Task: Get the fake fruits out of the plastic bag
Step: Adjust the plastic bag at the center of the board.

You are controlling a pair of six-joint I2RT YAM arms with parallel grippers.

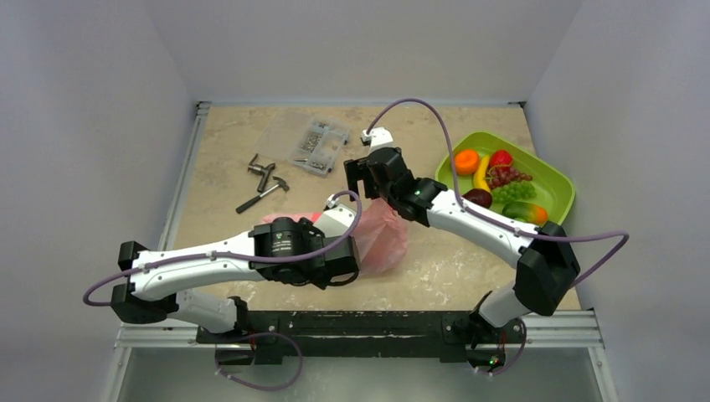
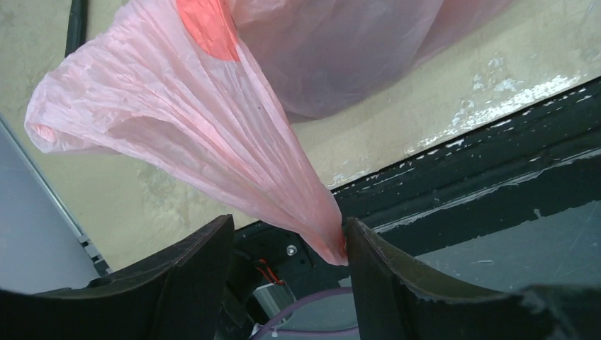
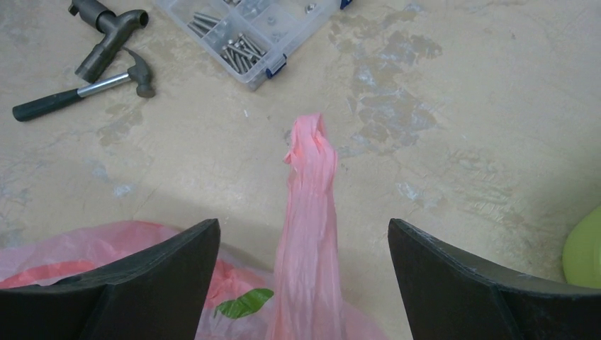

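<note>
The pink plastic bag (image 1: 381, 234) lies crumpled mid-table between both arms. The fake fruits lie in the lime-green tray (image 1: 502, 139) at the right: orange (image 1: 466, 161), strawberry (image 1: 501, 158), banana (image 1: 481, 173), purple grapes (image 1: 506, 177), green grapes (image 1: 513, 192), plum (image 1: 477, 198), mango (image 1: 525, 212). My left gripper (image 2: 287, 227) is open; a gathered bunch of bag film (image 2: 184, 113) hangs between the jaws and touches the right finger (image 2: 368, 262). My right gripper (image 3: 303, 230) is open wide, with a twisted strip of the bag (image 3: 308, 184) standing between its jaws, touching neither.
A hammer (image 1: 261, 194) and a metal fitting (image 1: 259, 167) lie at the back left, beside a clear box of screws (image 1: 320, 146). The black rail of the table's near edge (image 2: 496, 177) is close behind the left gripper. The tray's edge (image 3: 585, 248) shows at the right.
</note>
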